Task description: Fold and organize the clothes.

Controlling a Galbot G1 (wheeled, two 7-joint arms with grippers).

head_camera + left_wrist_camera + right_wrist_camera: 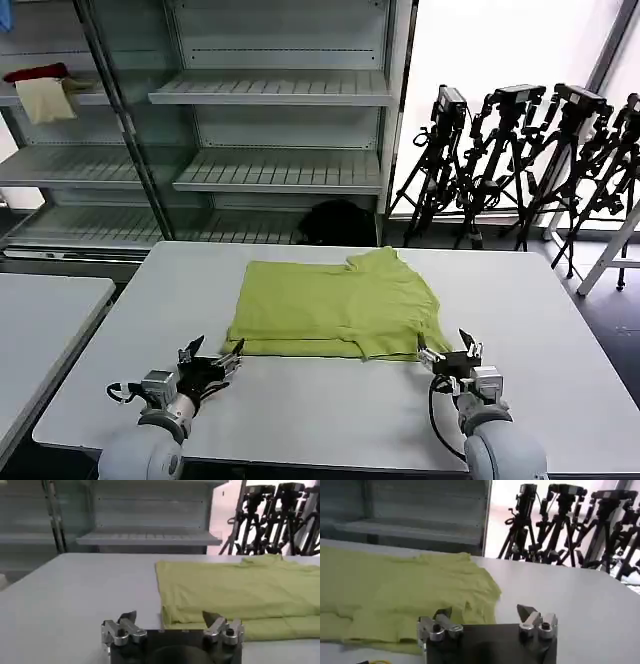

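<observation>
The green T-shirt lay flat in the middle of the grey table, already doubled over along its near edge, which seemed why it read as a wide, short rectangle, not a full shirt shape. The left gripper sat low over the table just beside the shirt's near left corner, its claw released, with the corner lying between and just beyond the fingertips in the left wrist view. The right gripper was moving at the near right corner, starting to close but holding nothing, the shirt's rumpled hem just ahead of it in the right wrist view. I judged that both arms were set at matching corners so they could pinch the near edge together and carry it over evenly for the next fold.
</observation>
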